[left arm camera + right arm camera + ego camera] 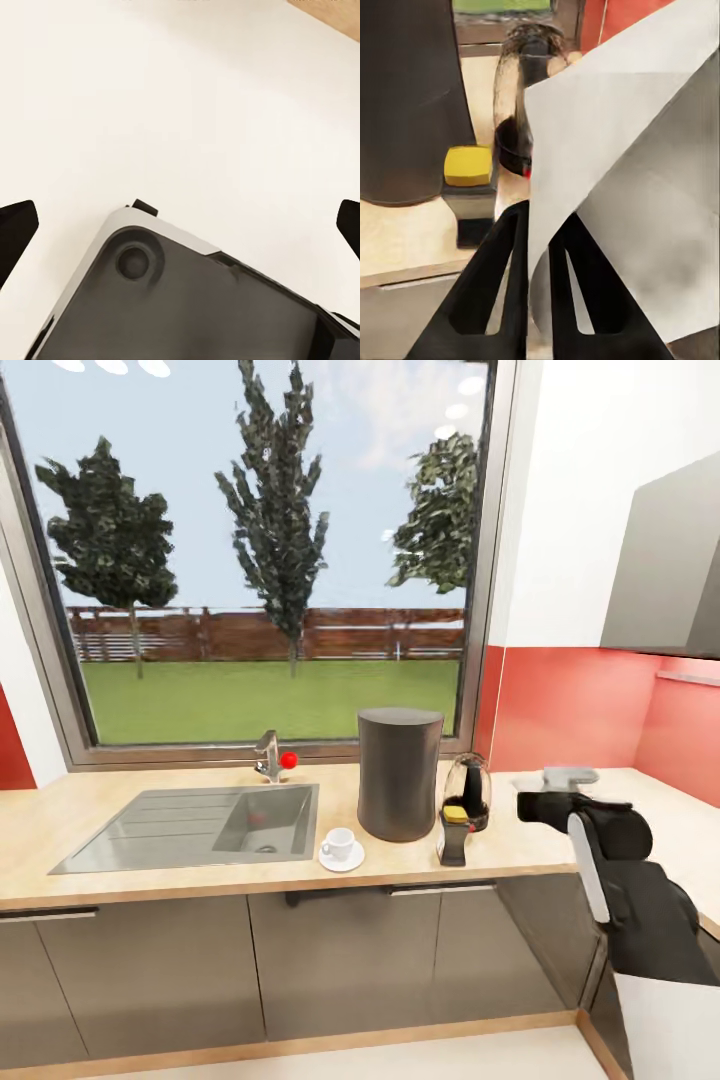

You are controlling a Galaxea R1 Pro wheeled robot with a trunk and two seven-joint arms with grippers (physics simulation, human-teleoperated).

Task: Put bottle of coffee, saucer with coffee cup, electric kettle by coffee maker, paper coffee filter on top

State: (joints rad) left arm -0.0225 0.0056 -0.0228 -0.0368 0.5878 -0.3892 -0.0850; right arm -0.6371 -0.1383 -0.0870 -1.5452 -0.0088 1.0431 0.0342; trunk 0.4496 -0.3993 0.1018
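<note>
Two closed fingers of the right gripper point(536, 225) pinch a paper coffee filter point(622, 187), a thin sheet that fans out wide beyond the grip, held at the right end of the kitchen countertop point(120, 805). Ahead and to the left stand the dark cylindrical coffee maker point(399, 772), the clear-bodied electric kettle point(468, 790) just right of it, a small yellow-capped bottle of coffee point(454, 838) nearer the counter's edge, and a coffee cup point(338, 844) on its saucer point(341, 857) beside the sink point(190, 825). Light and floppy, the filter likely creases or slips easily; an edge pinch suits it. The left gripper point(180, 225) hangs with jaws spread wide, empty, over pale floor.
</note>
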